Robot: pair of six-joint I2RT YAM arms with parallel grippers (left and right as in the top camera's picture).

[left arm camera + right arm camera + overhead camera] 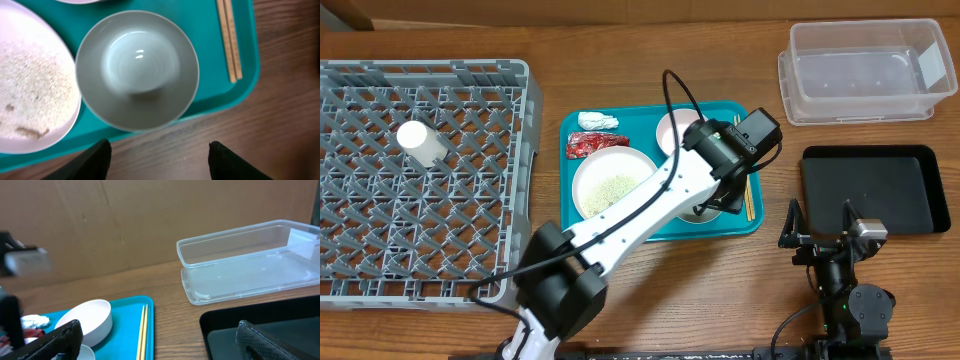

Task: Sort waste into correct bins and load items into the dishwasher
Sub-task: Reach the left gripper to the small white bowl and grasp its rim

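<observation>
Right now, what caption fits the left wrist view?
Open left gripper over the grey-blue bowl on the teal tray, chopsticks beside it.

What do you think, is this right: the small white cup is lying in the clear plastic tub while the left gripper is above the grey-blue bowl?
Not quite. The overhead view shows the small white cup lying in the grey dish rack, not the clear plastic tub. The left gripper is above the grey-blue bowl, as you said.

Glossy grey-blue bowl [137, 70], perhaps ceramic; smooth teal tray [206, 24]; wooden chopsticks [229, 40].
</observation>
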